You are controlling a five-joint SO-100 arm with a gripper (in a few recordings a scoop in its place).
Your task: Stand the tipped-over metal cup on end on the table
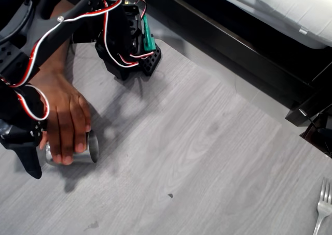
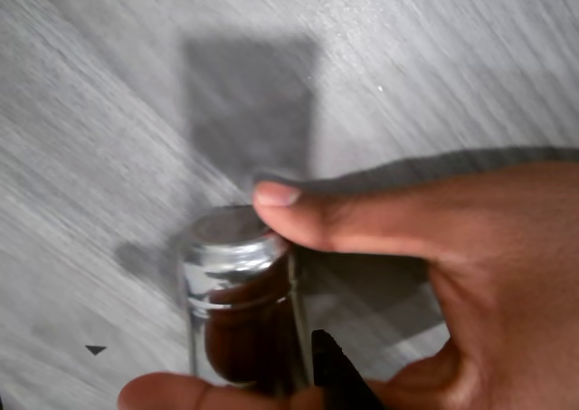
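Spreading across both views, the wide light-grey wood-grain table [image 1: 207, 157] carries everything; the black SO-100 arm with red and white cables [image 1: 62, 25] crosses the overhead view from nine o'clock toward twelve; a person's hand [image 1: 62, 118] lies over the small shiny steel cup [image 1: 89, 149] at about eight o'clock of that view, with the black gripper [image 1: 28, 162] touching or just beside it at the cup's nine o'clock; the claw is partly open, though only a dark tip shows in the wrist view beneath the thumb [image 2: 353, 215]. Judging by this, the cup is being placed or reset by the person, so the robot's own step has not begun; the next move calls for the hand to clear and the claw to take the cup near one end and rotate it upright. The cup lies on its side; its long axis runs roughly nine to three o'clock overhead, one round end facing three o'clock. A silver fork [image 1: 324, 206] lies far off at four o'clock.
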